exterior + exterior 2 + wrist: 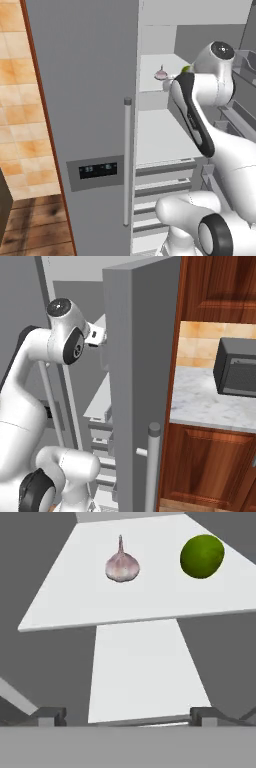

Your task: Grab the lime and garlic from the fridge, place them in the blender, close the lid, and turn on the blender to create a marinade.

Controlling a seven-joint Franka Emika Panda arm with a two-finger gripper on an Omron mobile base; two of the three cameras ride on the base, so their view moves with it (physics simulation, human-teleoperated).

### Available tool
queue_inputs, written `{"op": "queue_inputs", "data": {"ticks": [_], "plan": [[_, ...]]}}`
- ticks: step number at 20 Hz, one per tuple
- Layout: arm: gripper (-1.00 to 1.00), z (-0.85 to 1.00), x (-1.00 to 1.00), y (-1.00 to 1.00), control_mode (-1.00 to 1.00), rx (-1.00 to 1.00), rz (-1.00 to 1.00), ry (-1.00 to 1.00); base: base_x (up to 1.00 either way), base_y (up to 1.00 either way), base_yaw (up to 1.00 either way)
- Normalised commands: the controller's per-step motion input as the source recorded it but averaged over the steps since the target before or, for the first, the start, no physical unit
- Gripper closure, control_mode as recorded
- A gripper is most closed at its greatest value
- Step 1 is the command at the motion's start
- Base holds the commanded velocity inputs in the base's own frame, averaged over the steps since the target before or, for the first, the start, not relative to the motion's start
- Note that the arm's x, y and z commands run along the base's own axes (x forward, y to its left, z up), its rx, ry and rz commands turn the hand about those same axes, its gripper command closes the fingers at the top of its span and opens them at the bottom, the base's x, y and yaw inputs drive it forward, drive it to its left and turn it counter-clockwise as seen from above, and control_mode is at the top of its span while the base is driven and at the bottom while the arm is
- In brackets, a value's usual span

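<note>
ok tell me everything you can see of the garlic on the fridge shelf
The small pale pinkish-white garlic bulb has a papery-looking skin with faint purplish streaks and a thin stalk pointing straight up. It sits upright and whole on a white fridge shelf, resting on its base, with nothing else touching it. In the hand view a round green lime lies apart from it on the same shelf, to its right. The left base view shows the bulb on an upper shelf, just beyond the arm's hand.

Arm raised and reaching forward, gripper [127, 714] jaws spread wide
</note>
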Motion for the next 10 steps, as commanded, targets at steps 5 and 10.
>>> {"op": "queue_inputs", "data": {"ticks": [5,10], "plan": [[-1.0,0.1,0.32,0.0,-1.0,0.0,0.0,-0.23,0.0,0.0,0.0],[-1.0,0.21,0.36,0.0,-1.0,0.0,0.0,-0.03,0.0,0.0,0.0]]}}
